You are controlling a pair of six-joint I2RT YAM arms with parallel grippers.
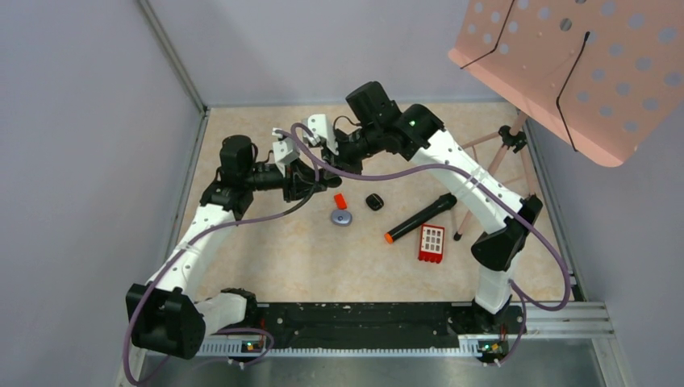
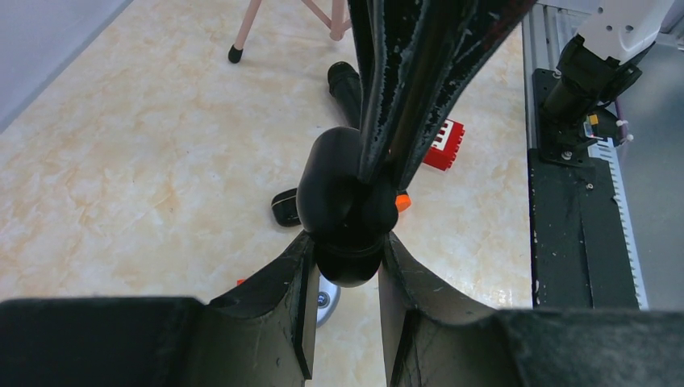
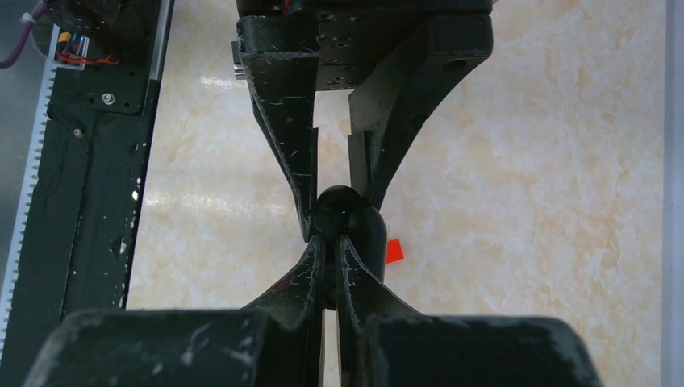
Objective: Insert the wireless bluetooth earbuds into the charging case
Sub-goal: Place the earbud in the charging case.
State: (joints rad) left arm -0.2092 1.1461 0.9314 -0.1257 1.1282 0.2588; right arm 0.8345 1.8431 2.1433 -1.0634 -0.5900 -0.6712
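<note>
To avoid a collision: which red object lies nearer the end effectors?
The small red piece beside the grey disc; the red block with white squares lies farther right.

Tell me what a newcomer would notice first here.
Above the table's far middle, the left tool clamps a black rounded case, while the right tool, nearly shut, touches it from the opposite side. Next comes the pink perforated panel at top right, then the red block lying on the table.

The bench (image 1: 266, 250) top is smooth, beige marbled, faintly shiny. The charging case (image 2: 335, 185) is smooth, glossy black plastic. The left pincer (image 2: 347, 254) looks matt black plastic, scratched.
</note>
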